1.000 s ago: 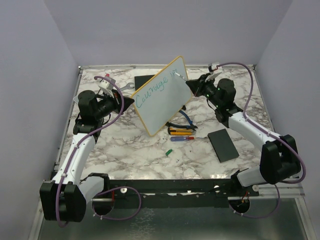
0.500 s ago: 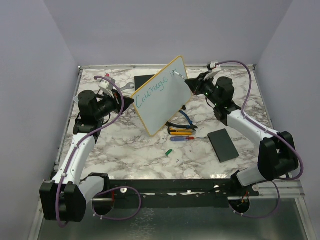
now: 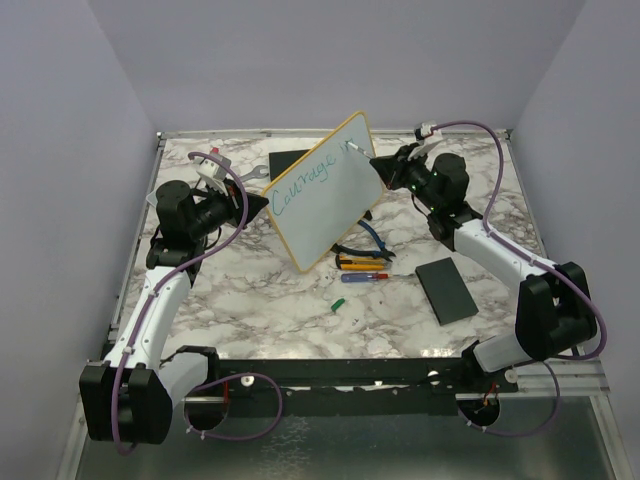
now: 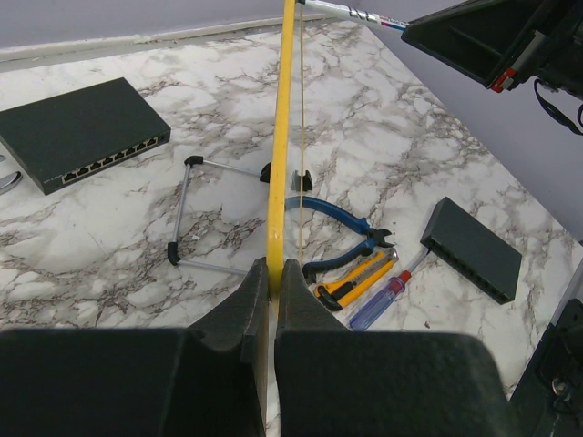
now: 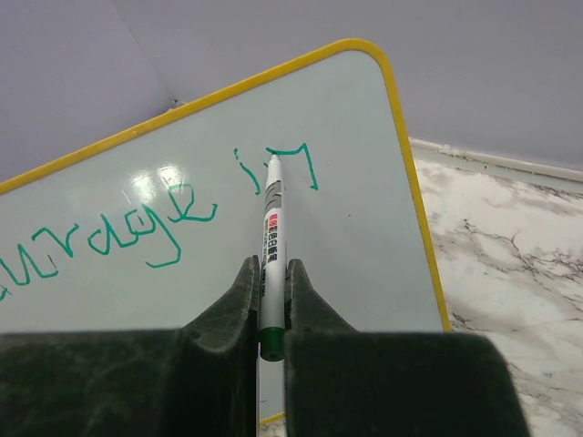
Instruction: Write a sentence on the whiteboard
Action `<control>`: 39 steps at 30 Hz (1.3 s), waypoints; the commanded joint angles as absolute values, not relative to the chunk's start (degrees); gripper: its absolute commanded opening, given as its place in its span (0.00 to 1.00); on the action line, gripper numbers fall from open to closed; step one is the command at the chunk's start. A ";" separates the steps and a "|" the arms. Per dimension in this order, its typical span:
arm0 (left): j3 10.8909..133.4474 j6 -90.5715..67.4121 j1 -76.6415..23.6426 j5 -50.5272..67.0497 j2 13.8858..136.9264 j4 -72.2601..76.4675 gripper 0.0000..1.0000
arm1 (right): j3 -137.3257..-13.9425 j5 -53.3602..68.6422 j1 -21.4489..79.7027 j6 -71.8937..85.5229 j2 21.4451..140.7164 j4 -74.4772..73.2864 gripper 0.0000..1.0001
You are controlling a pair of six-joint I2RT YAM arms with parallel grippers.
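Up off the marble table (image 3: 250, 300), the whiteboard (image 3: 330, 200) is held on edge and tilted, its written face turned to the right arm. The left gripper (image 4: 271, 273) is shut tight on the board's yellow rim, which rises straight up between the two fingers in the left wrist view. The right gripper (image 5: 271, 273) is closed narrowly on a white marker (image 5: 271, 228), pinching its barrel near the green back end. The marker's tip rests against the board's upper right part. The sentence (image 5: 173, 214) so far reads "Courage" in teal cursive, followed by a dotted "i" and an angular stroke like an "n". The tip sits between those two last marks. Behind the whiteboard lies a black network switch (image 4: 82, 132), and a thin wire stand (image 4: 214, 214) sits on the table beneath the board. Just below the board's lower edge lie blue-handled pliers (image 4: 332, 214), a yellow-and-black utility knife and a blue-and-red screwdriver (image 4: 387, 293). A green cap (image 3: 337, 304) lies a little nearer than those, and a second flat black box (image 3: 446, 290) lies to the board's lower right.
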State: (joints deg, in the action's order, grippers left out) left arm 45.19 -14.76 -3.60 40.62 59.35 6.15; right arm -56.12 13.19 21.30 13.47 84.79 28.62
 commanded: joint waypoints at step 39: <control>44.56 -13.88 -3.64 39.75 57.78 7.87 0.00 | -50.52 13.45 22.47 13.78 78.78 31.30 0.01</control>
State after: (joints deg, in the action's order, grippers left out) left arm 45.19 -14.79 -3.62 40.62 59.24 6.13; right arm -52.03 12.69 22.06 13.74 82.96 29.50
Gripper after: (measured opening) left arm 0.020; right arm 0.064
